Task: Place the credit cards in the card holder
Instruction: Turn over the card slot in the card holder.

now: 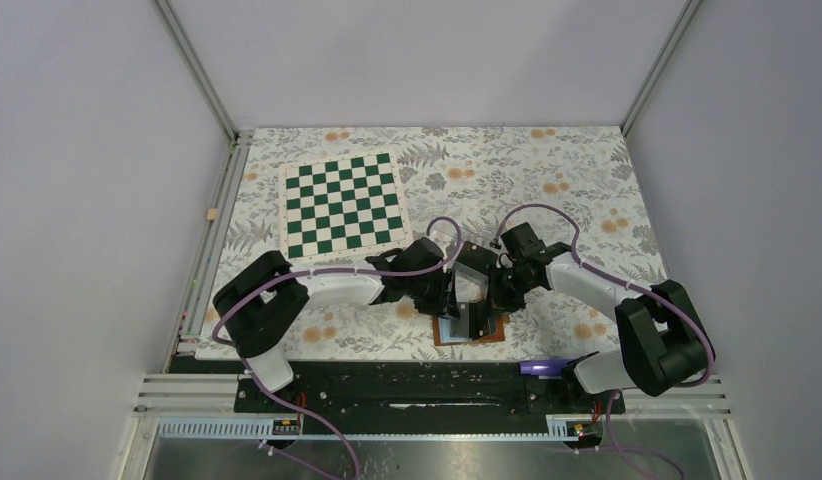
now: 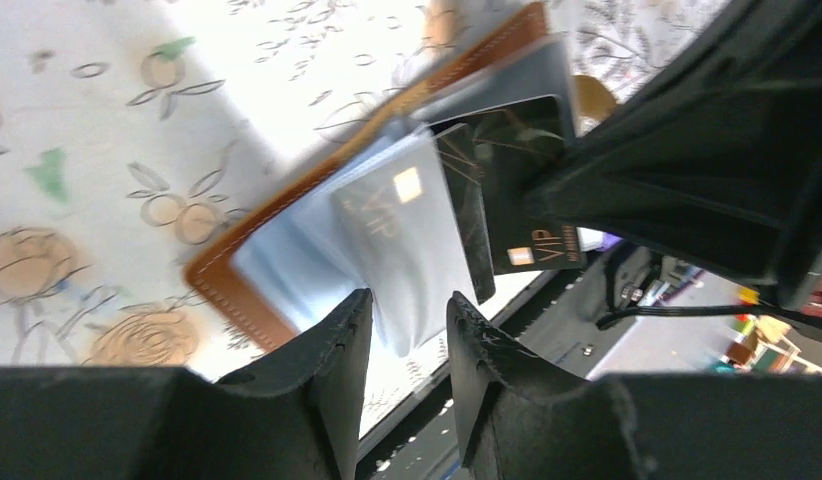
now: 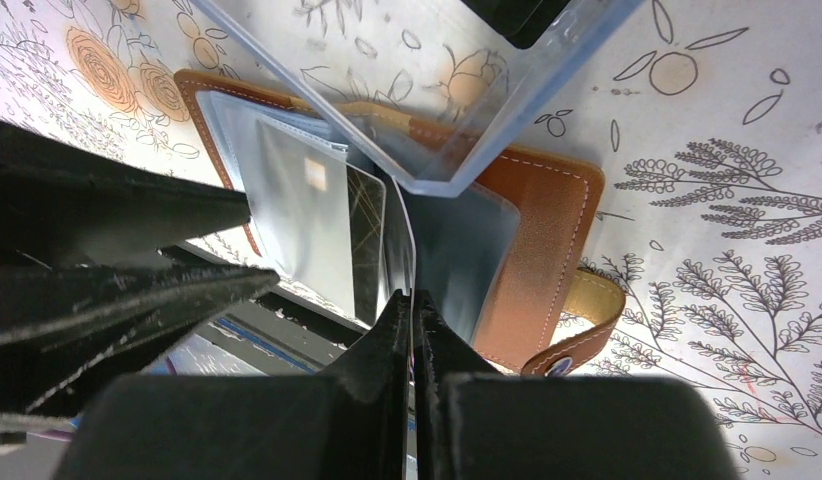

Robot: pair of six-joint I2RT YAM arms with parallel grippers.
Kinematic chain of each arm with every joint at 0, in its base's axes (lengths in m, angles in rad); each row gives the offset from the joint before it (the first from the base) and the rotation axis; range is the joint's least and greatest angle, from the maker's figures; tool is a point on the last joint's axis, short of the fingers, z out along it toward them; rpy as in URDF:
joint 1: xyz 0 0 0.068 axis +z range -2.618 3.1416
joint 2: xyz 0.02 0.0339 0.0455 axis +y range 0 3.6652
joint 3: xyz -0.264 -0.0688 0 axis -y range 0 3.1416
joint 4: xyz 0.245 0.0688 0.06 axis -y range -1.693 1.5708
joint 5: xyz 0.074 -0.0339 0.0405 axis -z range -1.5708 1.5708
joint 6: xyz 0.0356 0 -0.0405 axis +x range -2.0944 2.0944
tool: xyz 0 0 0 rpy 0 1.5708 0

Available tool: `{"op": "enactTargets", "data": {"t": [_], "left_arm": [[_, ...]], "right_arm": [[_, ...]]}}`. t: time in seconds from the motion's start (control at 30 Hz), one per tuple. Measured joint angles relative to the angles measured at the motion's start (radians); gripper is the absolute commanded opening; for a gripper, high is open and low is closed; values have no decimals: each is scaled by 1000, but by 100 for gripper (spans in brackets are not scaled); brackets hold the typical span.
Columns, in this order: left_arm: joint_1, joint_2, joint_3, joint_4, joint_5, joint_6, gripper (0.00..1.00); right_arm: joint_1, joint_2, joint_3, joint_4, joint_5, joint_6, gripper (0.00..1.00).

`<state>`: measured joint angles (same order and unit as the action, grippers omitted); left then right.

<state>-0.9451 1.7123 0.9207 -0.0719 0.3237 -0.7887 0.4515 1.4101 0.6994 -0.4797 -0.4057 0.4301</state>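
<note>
The brown card holder (image 1: 497, 326) lies open on the table between both arms, its pale sleeves fanned up (image 2: 237, 290) (image 3: 542, 230). One black credit card with a gold chip (image 2: 397, 215) sits inside a sleeve. My right gripper (image 3: 412, 298) is shut on the thin edge of another black credit card (image 2: 517, 180), which stands among the sleeves. My left gripper (image 2: 409, 312) is open, and the loose tip of a pale sleeve (image 2: 412, 300) hangs between its fingers unpinched. In the top view the left gripper (image 1: 455, 300) and right gripper (image 1: 502, 290) meet over the holder.
A clear plastic box (image 3: 467, 100) stands against the holder's far side with a black card (image 3: 512, 15) in it. The holder's snap strap (image 3: 577, 335) curls out to the right. A green chessboard (image 1: 342, 203) lies at the back left. The table's near edge rail (image 2: 547, 330) is close.
</note>
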Motion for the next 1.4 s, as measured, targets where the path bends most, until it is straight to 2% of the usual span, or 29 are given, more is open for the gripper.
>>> {"op": "enactTargets", "data": {"t": [0.27,0.47,0.97,1.4], "left_arm": [[14,-2,-5,-88,-60,10,35],[18,1,-5,-88,-59,10,35],[23,25,-31,98,53,-55,34],[23,26,-31,192,128,-97,34]], "right_arm": [[0,0,0,0,0,0,0],[0,0,0,0,0,0,0],[49,13,46,-46,51,-8,0],[57,-5,79,-119,82,-11,0]]}}
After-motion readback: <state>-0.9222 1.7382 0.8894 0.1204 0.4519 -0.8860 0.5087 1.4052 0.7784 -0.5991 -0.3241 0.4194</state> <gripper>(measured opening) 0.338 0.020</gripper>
